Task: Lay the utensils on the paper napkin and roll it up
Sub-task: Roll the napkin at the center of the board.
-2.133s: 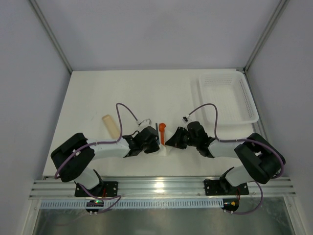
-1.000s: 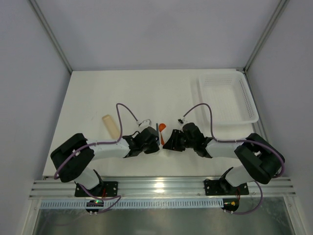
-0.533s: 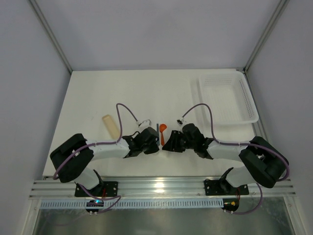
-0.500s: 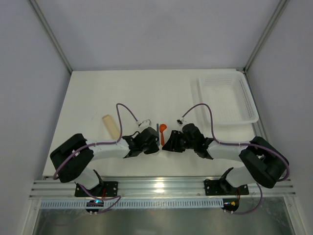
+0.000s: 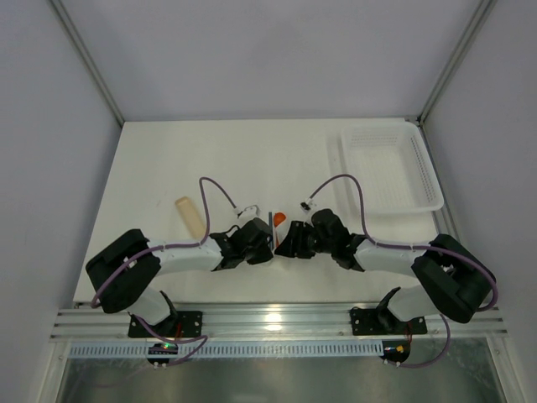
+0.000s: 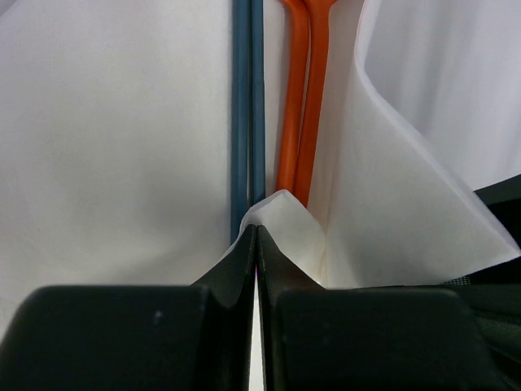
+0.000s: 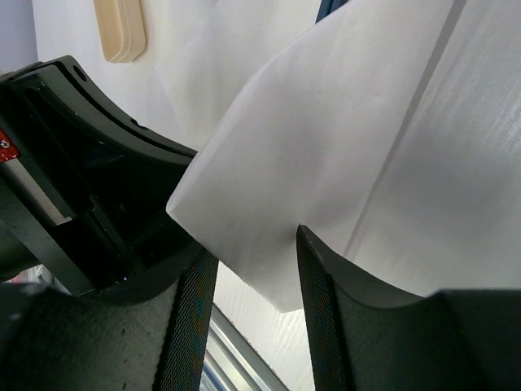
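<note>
The white paper napkin (image 6: 391,204) lies between my two grippers, and its right side is lifted and folded leftward. An orange utensil (image 6: 305,90) and a thin blue one (image 6: 247,98) lie side by side on it; only their far tips (image 5: 278,219) show from above. My left gripper (image 6: 256,232) is shut on a pinched fold of the napkin. My right gripper (image 7: 256,277) is open, with the lifted napkin flap (image 7: 326,147) resting against its right finger (image 7: 326,301). The pale tan shallow tray lies on the bare table, behind the left arm.
A white mesh basket (image 5: 390,168) stands at the back right. The two grippers (image 5: 267,246) (image 5: 283,244) almost touch near the table's front middle. The left gripper's black body (image 7: 73,163) fills the left of the right wrist view. Purple cables arch over both wrists.
My right gripper has moved left toward the left gripper, carrying the napkin's right side over the utensils, so less of the orange one shows. The left arm has barely moved.
</note>
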{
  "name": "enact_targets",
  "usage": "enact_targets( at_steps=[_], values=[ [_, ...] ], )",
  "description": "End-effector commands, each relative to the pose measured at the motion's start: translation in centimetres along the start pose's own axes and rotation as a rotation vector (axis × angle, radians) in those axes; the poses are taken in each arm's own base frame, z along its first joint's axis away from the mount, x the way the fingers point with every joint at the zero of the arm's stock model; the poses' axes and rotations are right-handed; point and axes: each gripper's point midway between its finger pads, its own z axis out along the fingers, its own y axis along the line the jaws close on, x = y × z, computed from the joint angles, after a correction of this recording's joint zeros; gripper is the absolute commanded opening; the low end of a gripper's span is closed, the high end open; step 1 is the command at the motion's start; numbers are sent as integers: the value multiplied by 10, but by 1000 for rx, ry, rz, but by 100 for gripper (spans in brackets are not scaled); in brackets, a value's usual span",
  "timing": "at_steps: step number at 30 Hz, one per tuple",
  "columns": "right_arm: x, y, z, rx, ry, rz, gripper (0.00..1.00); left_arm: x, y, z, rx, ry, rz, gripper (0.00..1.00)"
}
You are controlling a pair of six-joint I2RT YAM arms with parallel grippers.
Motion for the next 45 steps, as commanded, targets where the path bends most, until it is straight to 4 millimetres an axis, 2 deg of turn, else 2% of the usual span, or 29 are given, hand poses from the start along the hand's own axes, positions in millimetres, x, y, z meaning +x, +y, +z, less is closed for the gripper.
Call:
enact_targets(
  at_steps=[1,18,37,45],
  values=[
    [-10,19,2,-58,-21,-43,47,-1,8,-4,-38,-8,20,0],
    [-2,21,6,-90,7,-33,48,-1,8,-5,-33,-14,12,0],
    [8,9,17,-74,41,-17,47,-1,8,-8,-40,-23,14,0],
    [9,5,19,-65,46,-7,48,-5,13,-15,-72,-52,25,0]
  ],
)
